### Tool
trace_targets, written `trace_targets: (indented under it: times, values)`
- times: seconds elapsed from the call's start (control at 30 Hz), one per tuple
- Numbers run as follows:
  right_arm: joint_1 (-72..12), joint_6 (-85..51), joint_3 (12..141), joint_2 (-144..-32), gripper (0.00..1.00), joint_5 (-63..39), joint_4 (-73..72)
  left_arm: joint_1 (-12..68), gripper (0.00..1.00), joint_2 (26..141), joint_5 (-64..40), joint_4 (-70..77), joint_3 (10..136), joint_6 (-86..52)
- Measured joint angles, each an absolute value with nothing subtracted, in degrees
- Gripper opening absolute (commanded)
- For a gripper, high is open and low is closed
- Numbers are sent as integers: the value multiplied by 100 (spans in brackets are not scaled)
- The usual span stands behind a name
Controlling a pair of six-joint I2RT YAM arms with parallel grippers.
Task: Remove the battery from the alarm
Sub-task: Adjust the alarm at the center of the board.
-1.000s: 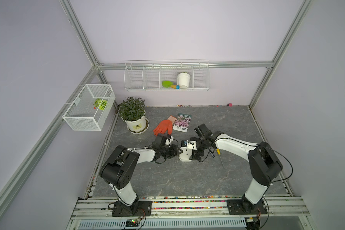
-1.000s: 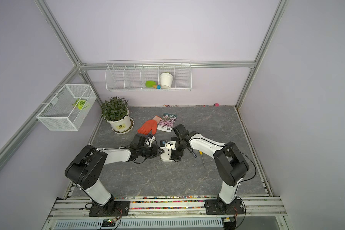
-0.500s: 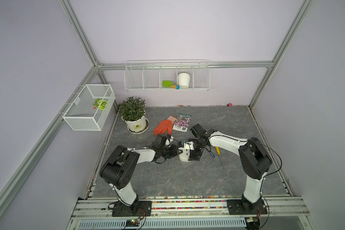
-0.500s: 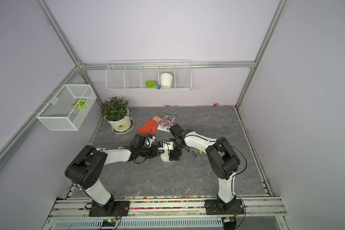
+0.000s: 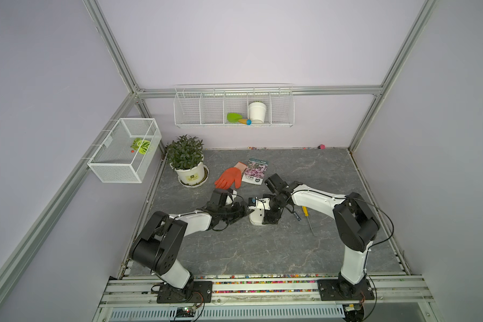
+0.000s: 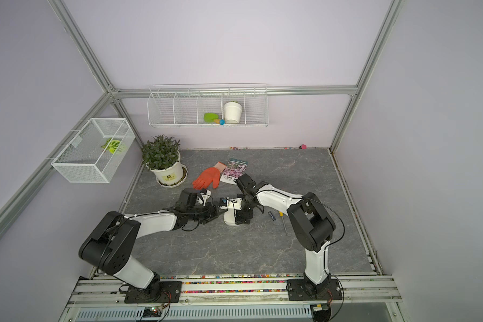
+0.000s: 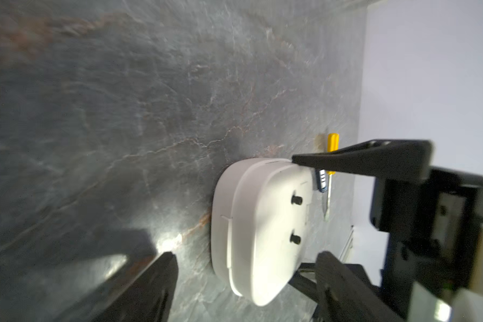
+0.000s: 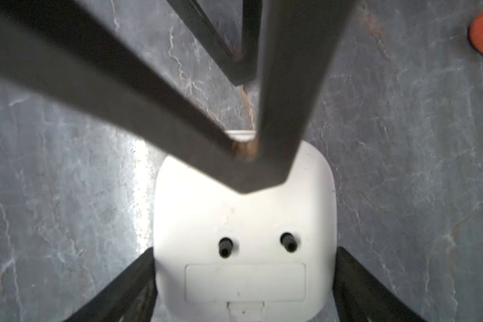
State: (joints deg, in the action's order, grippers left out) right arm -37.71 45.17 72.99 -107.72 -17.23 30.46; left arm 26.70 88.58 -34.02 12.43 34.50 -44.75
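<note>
Left pincer (image 7: 244, 255) gapes wide astride the alarm (image 8: 244, 212), which lies back-up; right pincer (image 8: 244, 248) flanks its two sides, gripping or merely close I cannot tell; just beyond the right pincer a battery (image 7: 321, 179) lies loose on the surface (image 7: 123, 111), beside the screwdriver (image 7: 332, 142); removal is not done, the alarm's battery cover is still shut; next, both pincers need to keep working on the alarm

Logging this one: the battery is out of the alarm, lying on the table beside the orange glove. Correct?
No. The alarm's battery cover is still shut, and a loose battery lies on the table beside the yellow-handled screwdriver; the orange glove lies well away from it. Both top views show the loose battery.
</note>
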Motion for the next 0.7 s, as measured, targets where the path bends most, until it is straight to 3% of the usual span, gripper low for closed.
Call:
trace_targets:
  times: [0.33,0.7]
  values:
    - [-3623,4047,6910,-9717,80,-2064,2318,2515,86,8374,-4195,2143,3159,-4958]
    - [-3623,3686,6604,-9336,82,-2388,1861,2547,54,8569,-4775,2880,3159,-5354]
